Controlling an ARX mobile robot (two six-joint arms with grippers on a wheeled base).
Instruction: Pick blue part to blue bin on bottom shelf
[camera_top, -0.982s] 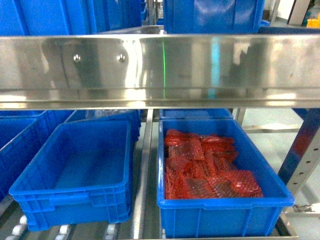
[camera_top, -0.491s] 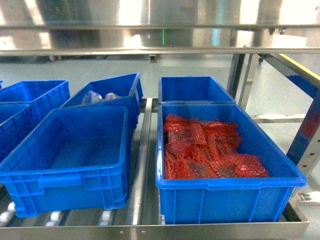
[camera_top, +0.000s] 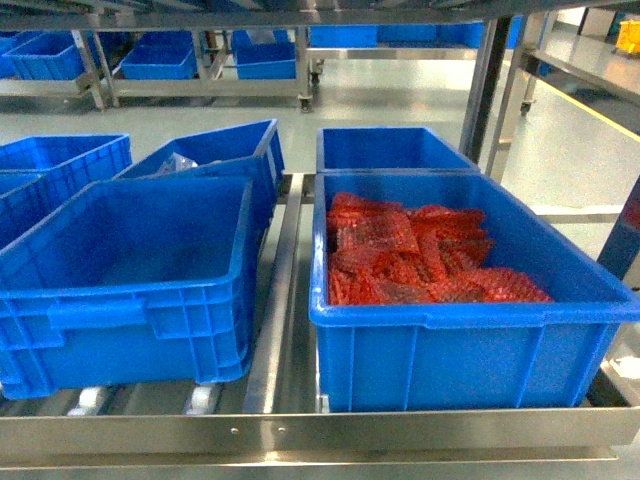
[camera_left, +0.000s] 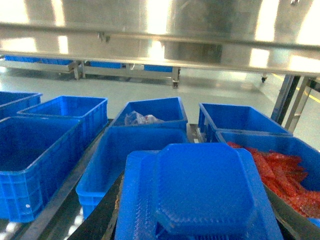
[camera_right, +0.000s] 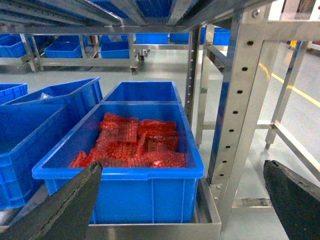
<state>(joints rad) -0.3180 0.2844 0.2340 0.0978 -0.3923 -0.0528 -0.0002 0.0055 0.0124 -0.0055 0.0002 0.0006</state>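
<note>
Gleaming steel shelf (camera_top: 300, 432) sat over grey floor. Left claw (camera_left: 200, 235) clamped the blue part (camera_left: 200, 195); empty bin (camera_left: 135, 150) just ahead. Right claw (camera_right: 180, 200) spread; red-parts bin (camera_right: 125, 177) between its fingers.

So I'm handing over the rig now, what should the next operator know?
Left gripper: carries the blue part in front of its wrist camera, with its fingers mostly hidden behind the part.
Right gripper: open, holding nothing, facing the bin of red parts.
Bottom shelf: the front left bin is empty, and the part hangs above and short of it.
Done: the part is picked.
Left: probably move over the empty bin, lower and release. Neither arm shows in the head view, so go by the wrist views.
</note>
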